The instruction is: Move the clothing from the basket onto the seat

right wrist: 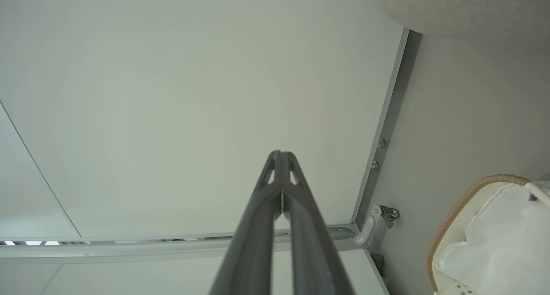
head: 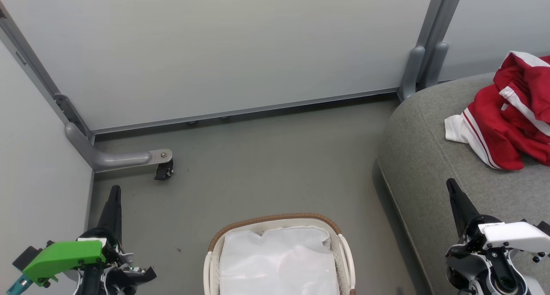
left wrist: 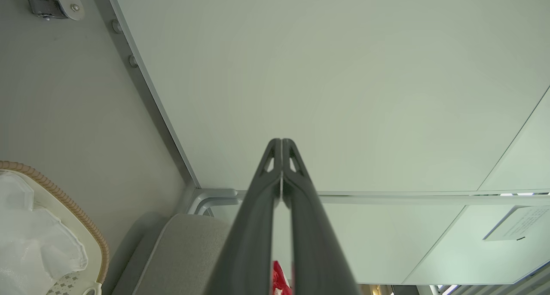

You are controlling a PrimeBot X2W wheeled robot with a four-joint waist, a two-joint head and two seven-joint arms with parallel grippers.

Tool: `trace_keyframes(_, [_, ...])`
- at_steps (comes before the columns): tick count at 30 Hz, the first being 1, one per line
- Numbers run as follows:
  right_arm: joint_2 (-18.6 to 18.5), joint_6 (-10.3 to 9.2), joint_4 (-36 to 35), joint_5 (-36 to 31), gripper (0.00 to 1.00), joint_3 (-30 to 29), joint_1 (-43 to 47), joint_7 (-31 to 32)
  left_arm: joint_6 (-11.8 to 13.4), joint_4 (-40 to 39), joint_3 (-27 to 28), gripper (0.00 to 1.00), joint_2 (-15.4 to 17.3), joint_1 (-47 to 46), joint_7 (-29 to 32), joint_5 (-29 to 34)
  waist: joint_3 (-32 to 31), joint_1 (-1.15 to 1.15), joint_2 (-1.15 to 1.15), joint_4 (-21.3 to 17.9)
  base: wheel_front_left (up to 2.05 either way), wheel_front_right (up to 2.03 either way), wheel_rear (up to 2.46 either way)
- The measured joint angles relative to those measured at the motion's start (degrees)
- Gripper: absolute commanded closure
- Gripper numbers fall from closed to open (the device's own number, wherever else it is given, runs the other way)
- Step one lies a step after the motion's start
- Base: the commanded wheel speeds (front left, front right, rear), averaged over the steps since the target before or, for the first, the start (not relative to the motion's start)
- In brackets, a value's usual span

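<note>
Nearest you, the left gripper [head: 114, 200] sits low left and the right gripper [head: 455, 196] low right, both pointing away from the body. Each has its two dark fingers pressed flat together tip to tip, nothing between them. In the left wrist view a sliver of red shows low down past the fingers. Read that as cloth lying further off, not a grip. Both arms look parked at rest, clear of the work, which fits a finished job.

Between the arms, the basket [head: 275, 220] stands on the floor [head: 266, 166], brown woven rim up. Inside you see just the white liner [head: 277, 260], crumpled, no red in the part that shows. Its near end runs off the bottom of the frame, so don't call that bit. It stands just beside the seat, likely so the carry across is short.

To the right, the seat [head: 421, 157]: grey fabric, rounded corner, stitched seam along the edge. The right gripper hangs over its near part, not touching the cloth.

Further back on the seat, the clothing [head: 507, 127]: red, soft, heaped and folded over itself, white stripes along the edges, a white hem or cuff sticking out to the left. It lies well in from the seat edge, so a slide-off looks unlikely. It runs past the right frame edge; can't tell how many pieces, no numerals legible.

Farthest: pale partition wall [head: 236, 50] with a metal foot and a caster [head: 163, 170].

Judgement: task looks done.
</note>
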Motion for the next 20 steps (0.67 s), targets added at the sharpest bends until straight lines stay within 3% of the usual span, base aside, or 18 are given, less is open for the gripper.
trace_keyframes(20, [0.0,0.00,0.0,0.0,1.00,0.0,0.0,0.0,0.0,0.0,0.0,1.00,0.0,0.0,0.0,0.0,0.0,0.00,0.00,0.0,0.00,0.00,0.00])
